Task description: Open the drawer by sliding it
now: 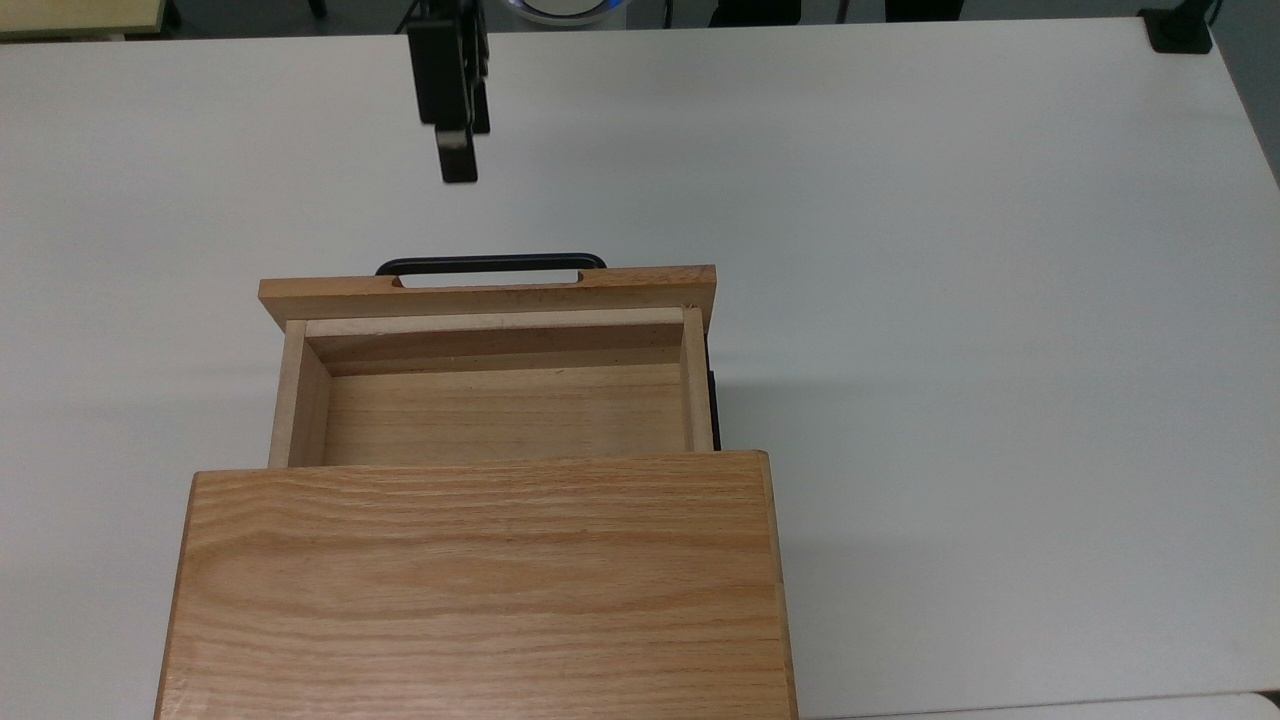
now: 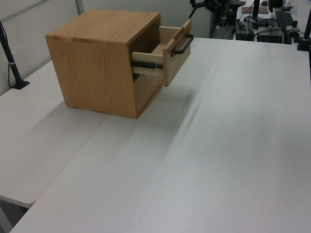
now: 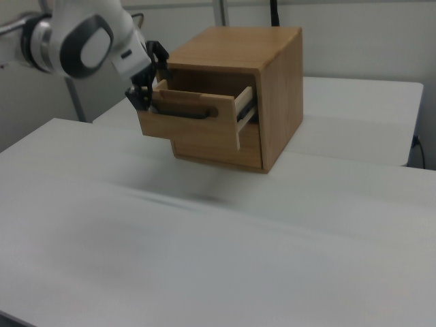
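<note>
One drawer (image 1: 490, 385) sits pulled out, seemingly well apart from jaws.

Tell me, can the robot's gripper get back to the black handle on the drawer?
Probably yes. The gripper hangs apart from the handle over bare white table, and nothing lies between them in the top view.

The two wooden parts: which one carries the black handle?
The drawer, pulled out of the box casing, carries the black handle; the casing's broad top is plain.
</note>
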Available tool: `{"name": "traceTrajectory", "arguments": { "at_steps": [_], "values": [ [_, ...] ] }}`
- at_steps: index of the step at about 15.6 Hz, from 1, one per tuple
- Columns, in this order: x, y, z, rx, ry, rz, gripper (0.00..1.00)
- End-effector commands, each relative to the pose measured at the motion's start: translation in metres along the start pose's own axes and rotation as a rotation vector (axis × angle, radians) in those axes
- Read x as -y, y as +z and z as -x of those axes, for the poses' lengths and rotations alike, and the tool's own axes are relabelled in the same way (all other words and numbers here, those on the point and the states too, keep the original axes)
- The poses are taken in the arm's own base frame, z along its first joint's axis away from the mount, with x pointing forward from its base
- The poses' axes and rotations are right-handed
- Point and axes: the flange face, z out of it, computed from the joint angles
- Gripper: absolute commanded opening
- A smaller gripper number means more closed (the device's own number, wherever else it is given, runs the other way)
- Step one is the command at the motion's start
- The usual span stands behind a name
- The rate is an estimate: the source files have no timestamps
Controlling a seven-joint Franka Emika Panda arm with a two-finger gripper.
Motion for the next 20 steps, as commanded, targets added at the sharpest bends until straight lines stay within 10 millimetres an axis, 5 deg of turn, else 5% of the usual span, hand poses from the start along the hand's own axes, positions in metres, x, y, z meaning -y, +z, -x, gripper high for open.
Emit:
{"name": "traceTrajectory", "arguments": {
  "at_steps": [1,13,20],
  "values": [
    [0.008,-0.028,0.01,0.055,-0.293,0.11,1.0],
    [-0.024,-0.063,0.046,0.235,-1.111,0.456,1.0],
    [-0.04,-0.06,0.05,0.357,-1.325,0.542,1.0]
  ]
}}
